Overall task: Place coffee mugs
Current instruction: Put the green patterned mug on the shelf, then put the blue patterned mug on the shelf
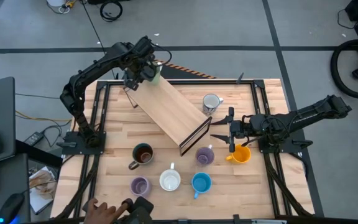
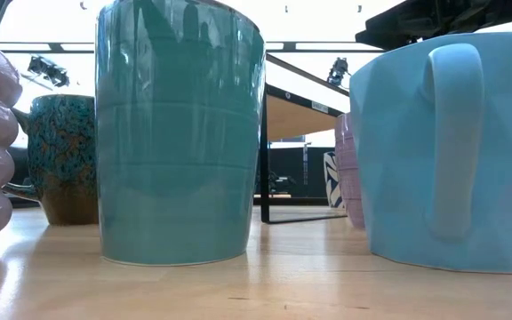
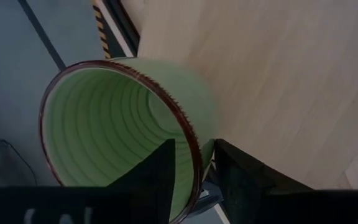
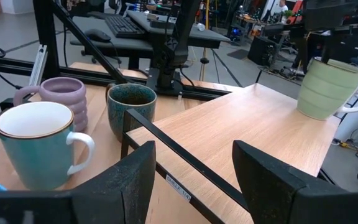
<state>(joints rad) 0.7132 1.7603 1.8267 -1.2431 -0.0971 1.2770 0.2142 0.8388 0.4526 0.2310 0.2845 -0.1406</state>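
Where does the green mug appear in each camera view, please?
High: green mug top centre-left, on the wooden board's far end.
Low: not visible.
Left wrist: fills the left-centre.
Right wrist: upper right, on the board.
Shared landmark: the wooden board.

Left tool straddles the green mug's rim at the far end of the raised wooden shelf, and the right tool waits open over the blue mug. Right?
Not quite. The right tool waits open beside the orange mug, not over the blue mug; the high view shows it. The left tool does straddle the green mug's rim.
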